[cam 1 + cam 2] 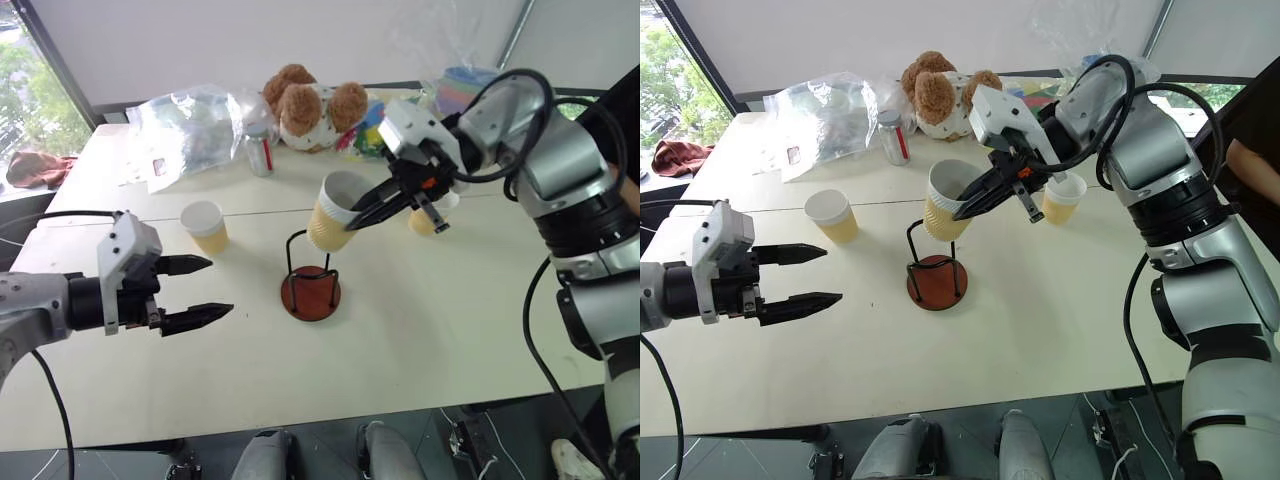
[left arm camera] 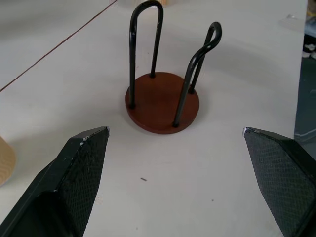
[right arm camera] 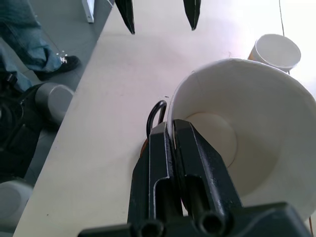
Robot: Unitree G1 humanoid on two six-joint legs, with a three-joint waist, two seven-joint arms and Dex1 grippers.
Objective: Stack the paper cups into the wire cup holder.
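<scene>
Paper cup [image 1: 945, 200] pinched by its rim in my right fingers [image 1: 970, 207], tilted above the wire cup holder [image 1: 937, 270] mid-tabletop [image 1: 1060, 310]. My left fingers [image 1: 800, 275] spread wide, open tabletop around. One cup [image 1: 832, 215] stands left; another [image 1: 1062, 196] is half-hidden behind my right arm.

One tilted paper cup [image 1: 333, 212] hangs just above the empty wire cup holder [image 1: 310, 280]; another cup [image 1: 205, 227] stands upright left of it, a third [image 1: 1063, 197] right.
</scene>
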